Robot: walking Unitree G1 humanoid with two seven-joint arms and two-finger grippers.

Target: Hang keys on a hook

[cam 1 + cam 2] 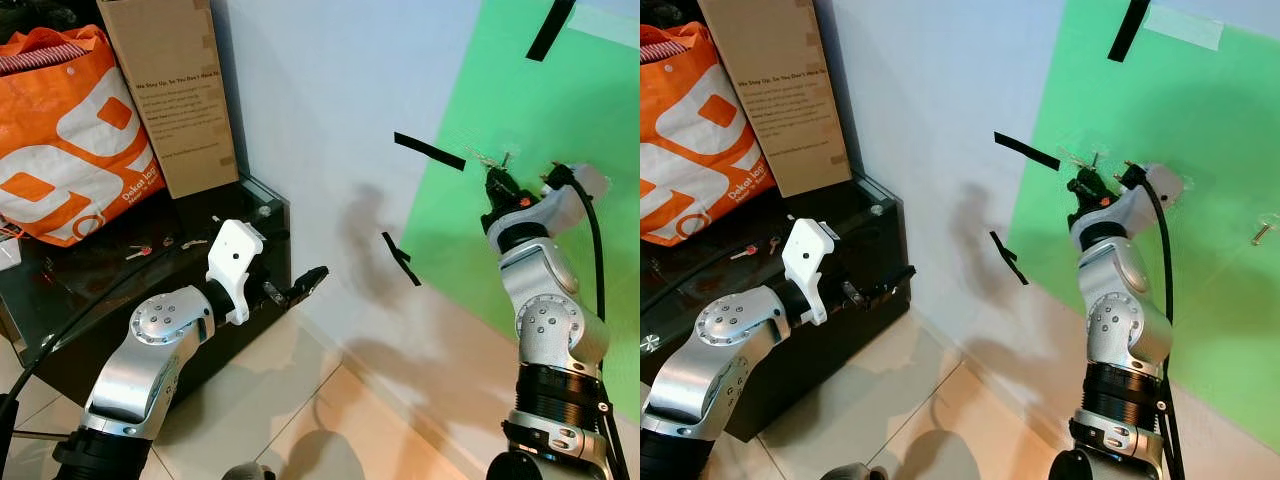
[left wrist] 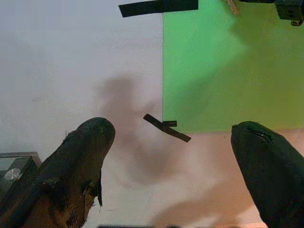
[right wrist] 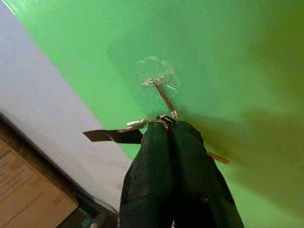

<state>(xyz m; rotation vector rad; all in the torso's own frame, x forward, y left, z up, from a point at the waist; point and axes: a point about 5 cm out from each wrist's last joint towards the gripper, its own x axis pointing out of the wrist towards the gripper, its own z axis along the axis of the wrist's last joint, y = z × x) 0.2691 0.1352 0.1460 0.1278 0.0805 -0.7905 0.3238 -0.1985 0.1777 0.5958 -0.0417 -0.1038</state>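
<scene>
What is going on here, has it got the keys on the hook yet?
The right gripper is raised to the green sheet on the wall, its fingers pinched shut on the keys right at the tip of the small metal hook. Whether the ring is over the hook cannot be told; the gripper has not let go. The left gripper hangs open in front of the black cabinet, holding nothing.

Cardboard box (image 1: 172, 90), leaning at wall over black cabinet's (image 1: 262, 262) back edge: printed paragraph, bold headline begins "We Stay Up"; remainder too small. Orange bag (image 1: 70, 140): white lettering, unreadable.
</scene>
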